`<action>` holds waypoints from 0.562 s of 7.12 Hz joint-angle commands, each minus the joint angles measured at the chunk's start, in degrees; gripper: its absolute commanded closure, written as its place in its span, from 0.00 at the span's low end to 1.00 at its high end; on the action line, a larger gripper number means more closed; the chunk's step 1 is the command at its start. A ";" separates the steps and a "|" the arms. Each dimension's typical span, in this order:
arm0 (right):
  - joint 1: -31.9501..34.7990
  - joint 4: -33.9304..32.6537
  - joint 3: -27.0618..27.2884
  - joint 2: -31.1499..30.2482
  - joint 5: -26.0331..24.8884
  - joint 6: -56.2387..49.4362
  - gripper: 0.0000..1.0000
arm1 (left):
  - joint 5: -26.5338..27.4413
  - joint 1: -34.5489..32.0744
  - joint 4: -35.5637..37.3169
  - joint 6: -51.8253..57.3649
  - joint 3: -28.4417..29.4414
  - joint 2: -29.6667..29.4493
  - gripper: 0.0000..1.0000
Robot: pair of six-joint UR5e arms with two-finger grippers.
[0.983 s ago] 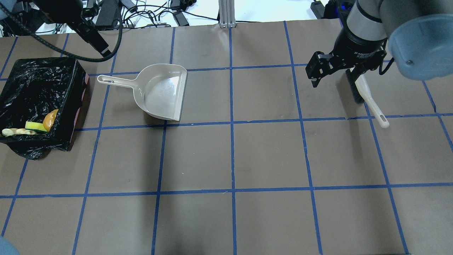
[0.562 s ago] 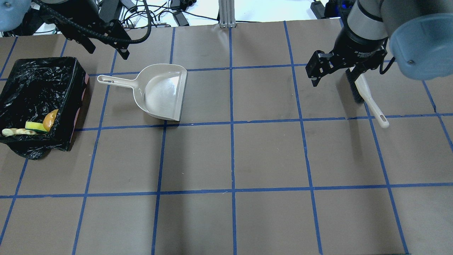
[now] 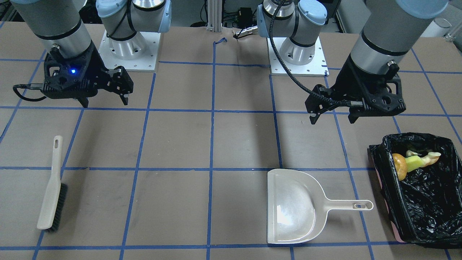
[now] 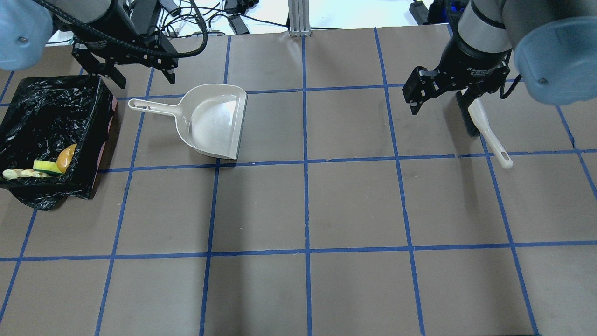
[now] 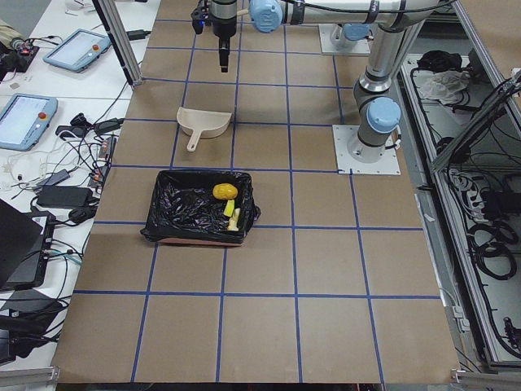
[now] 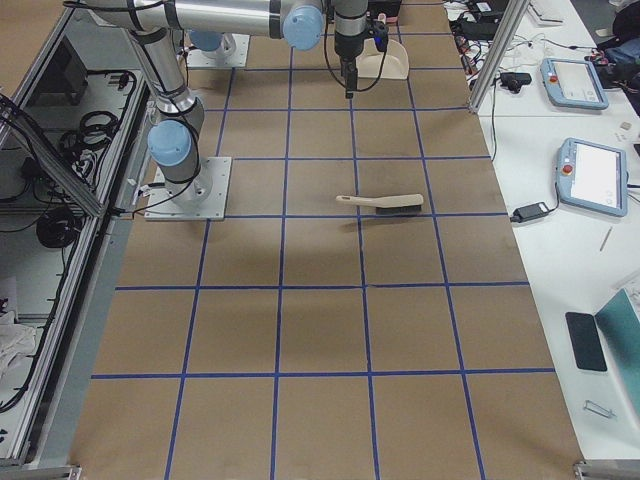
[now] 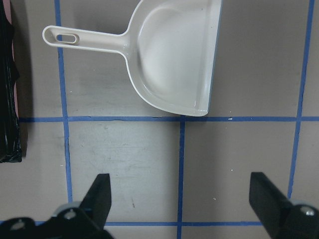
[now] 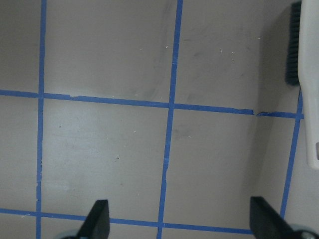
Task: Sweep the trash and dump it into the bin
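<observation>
Brown-papered counter (image 3: 180, 144), blue tape grid, and the trash is home: potato (image 3: 399, 167), sponge wedge (image 3: 415, 163) and shrimp (image 3: 431, 156) huddle in the bin (image 3: 415, 136), right edge of the front view. Left pincer (image 3: 332, 119) hangs wide and empty just up-frame of it; right pincer (image 3: 105, 103), upper left, likewise. Risk, I'd say: a careless left swing snags the crinkly liner and tips everything out. Overhead shows most of the brush (image 3: 54, 187) bristles beside the right arm; the front view shows them, and the dustpan (image 3: 294, 206) bare.
</observation>
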 commanded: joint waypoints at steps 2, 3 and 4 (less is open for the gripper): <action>0.00 0.13 0.25 0.06 -0.31 -0.59 0.00 | -1.54 -0.07 0.34 -0.31 -0.35 1.60 0.00; 0.00 0.39 0.25 0.06 -0.31 -0.86 0.00 | -0.93 -0.07 0.26 -0.48 -0.35 1.95 0.00; -0.09 0.57 0.16 0.06 -0.39 -0.86 0.00 | -0.75 -0.07 0.26 -0.48 -0.35 2.48 0.00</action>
